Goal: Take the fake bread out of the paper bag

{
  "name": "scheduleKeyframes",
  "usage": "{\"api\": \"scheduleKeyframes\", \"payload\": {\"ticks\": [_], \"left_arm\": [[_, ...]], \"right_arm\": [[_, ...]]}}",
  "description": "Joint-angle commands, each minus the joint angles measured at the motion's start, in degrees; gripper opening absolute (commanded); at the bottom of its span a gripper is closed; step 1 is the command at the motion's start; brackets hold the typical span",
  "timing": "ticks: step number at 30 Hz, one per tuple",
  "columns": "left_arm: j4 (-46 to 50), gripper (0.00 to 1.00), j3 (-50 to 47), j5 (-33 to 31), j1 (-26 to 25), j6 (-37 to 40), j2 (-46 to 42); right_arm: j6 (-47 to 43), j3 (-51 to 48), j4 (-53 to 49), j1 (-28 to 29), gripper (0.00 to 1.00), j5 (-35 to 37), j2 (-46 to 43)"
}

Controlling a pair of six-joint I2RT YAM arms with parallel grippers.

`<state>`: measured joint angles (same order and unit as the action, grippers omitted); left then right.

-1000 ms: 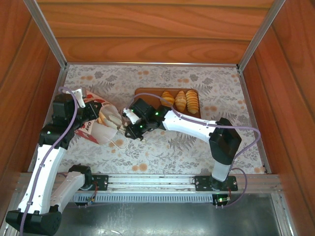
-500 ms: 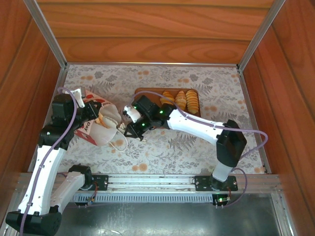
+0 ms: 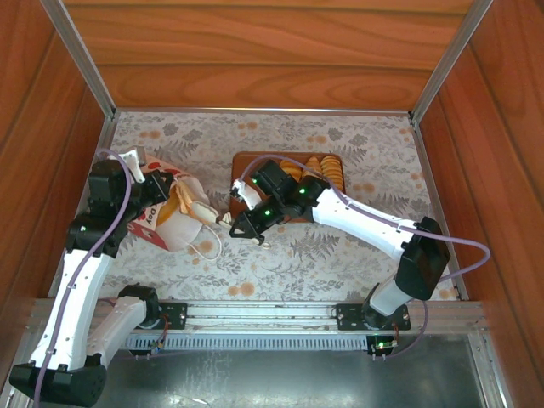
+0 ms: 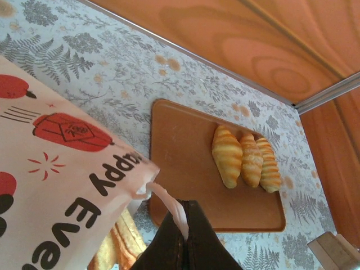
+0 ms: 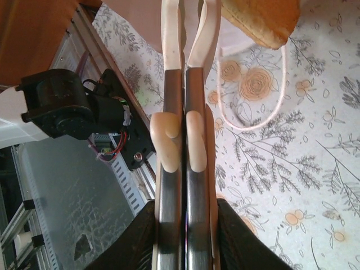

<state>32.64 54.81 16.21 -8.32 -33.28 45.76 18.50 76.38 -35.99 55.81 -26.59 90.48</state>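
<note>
Your left hand (image 3: 146,185) sits at the left of the bench (image 3: 365,144), up against the far upper corner of the paper bag (image 3: 166,228). From its wrist camera you see its fingers pressed together (image 4: 183,236), clamped on a pale strip at the bag's mouth, with the printed side of the paper bag (image 4: 62,169) spreading to the left of them.

The bag lies on its side with its mouth facing right. A golden piece of bread (image 3: 181,202) shows in the opening, and the left wrist camera catches it under the bag's edge (image 4: 121,250). A thin cord handle (image 5: 280,93) loops out loose over the flowered cloth in front of the bag.

Just right of the bag's mouth is your right hand (image 3: 231,219), reaching in from the right and pointing at the opening. In its own camera the two pale-tipped halves of the metal tongs it holds run side by side with a thin gap between them. Their tips pass out of the top of the picture, so you cannot tell whether they pinch anything. The brown edge of a bread piece (image 5: 264,22) lies close beside the right-hand tip.

Behind that arm, towards the back of the bench, lies the flat brown tray (image 3: 255,161). Three ridged croissants (image 3: 331,174) rest on its right half, lined up close together (image 4: 246,160), and the left half of the tray (image 4: 185,163) is bare.
</note>
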Motion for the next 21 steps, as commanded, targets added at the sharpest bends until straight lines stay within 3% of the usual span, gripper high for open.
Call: {"api": "scheduleKeyframes", "payload": {"ticks": [1,9,14,21], "left_arm": [[-2.1,0.0,1.4,-0.3,-0.3,-0.6,0.0],[-2.4,0.0,0.9,-2.3,-0.2,-0.6,-0.3],[-2.3,0.0,-0.7,-7.0,-0.3,-1.3,-1.4],[-2.3,0.0,-1.6,-7.7,-0.2,-1.5,-2.8]], "right_arm": [[-0.6,-0.3,-0.2,-0.5,0.13,-2.4,-3.8],[-2.1,-4.3,-7.1,-2.6,0.13,-1.3,-10.1],[-2.4,-7.1,-9.6,-4.6,0.12,-0.9,-14.3],[-1.7,-11.1,-9.4,-11.1,0.13,-2.9,-15.0]]}}
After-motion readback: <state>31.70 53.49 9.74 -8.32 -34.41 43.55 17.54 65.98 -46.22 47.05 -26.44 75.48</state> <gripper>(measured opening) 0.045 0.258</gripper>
